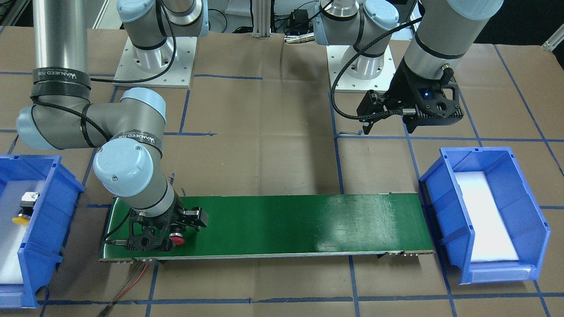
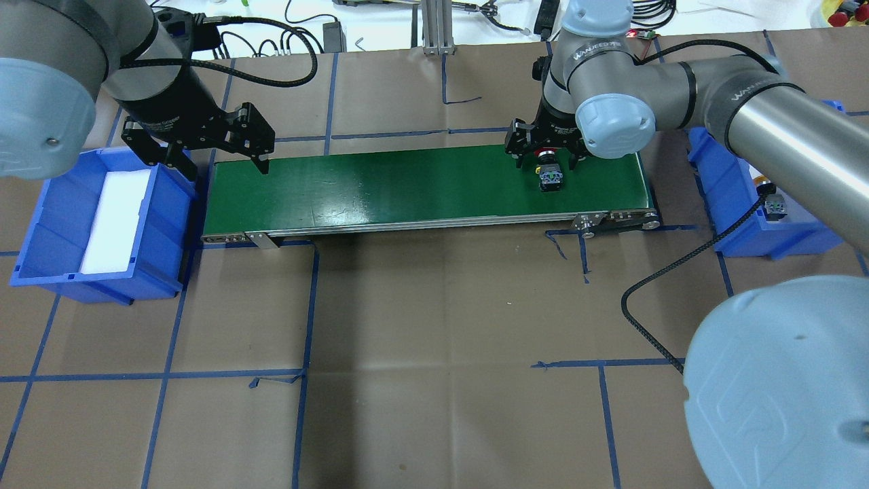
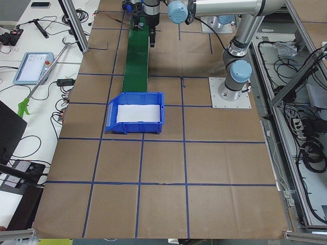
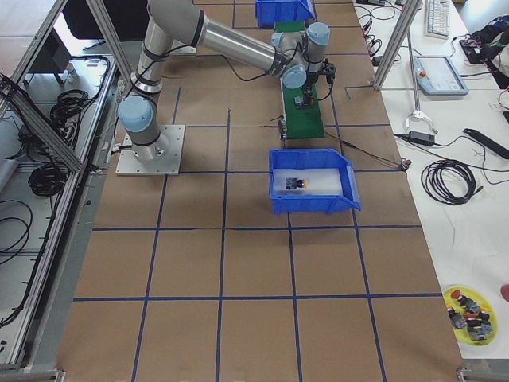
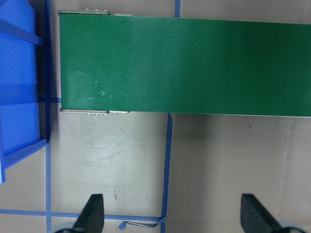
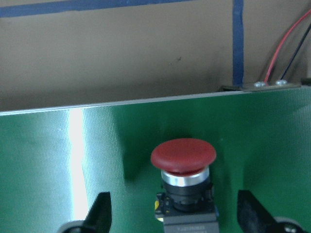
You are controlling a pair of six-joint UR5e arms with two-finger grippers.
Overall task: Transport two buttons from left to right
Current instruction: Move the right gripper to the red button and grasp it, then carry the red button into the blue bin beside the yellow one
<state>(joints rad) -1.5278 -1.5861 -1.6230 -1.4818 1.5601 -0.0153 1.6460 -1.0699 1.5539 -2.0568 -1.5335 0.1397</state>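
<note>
**Step in hand:** second pick-up at the delivery end. The red-capped button (image 6: pixel 183 155) appears to lie on its side on the green conveyor belt (image 1: pixel 308 224), at the belt's end on the robot's right, cap toward the operators' edge. The right gripper (image 6: pixel 176 216) is low over it with jaws spread, one finger on each side and neither touching the body. The yellow-capped button (image 1: pixel 24 209) already rests on the white liner of the right bin (image 1: pixel 44 229), so I judge the task about half done.

**Next move:** close on the black body below the silver collar, not on the domed cap, then lift clear and carry it over the bin wall. A pinch on the cap would likely slip.

**Left side:** the left gripper (image 5: pixel 172 216) hovers near the belt's other end beside the left bin (image 2: pixel 41 238), jaws spread and holding nothing.

**View differences:**
- The right wrist camera alone shows the gap between the fingers and the button. From overhead the wrist covers much of this.
- The front-facing camera shows the yellow-capped button plainly, while overhead the right arm partly masks it.
- The left wrist camera shows only bare belt and a bin edge.
</note>
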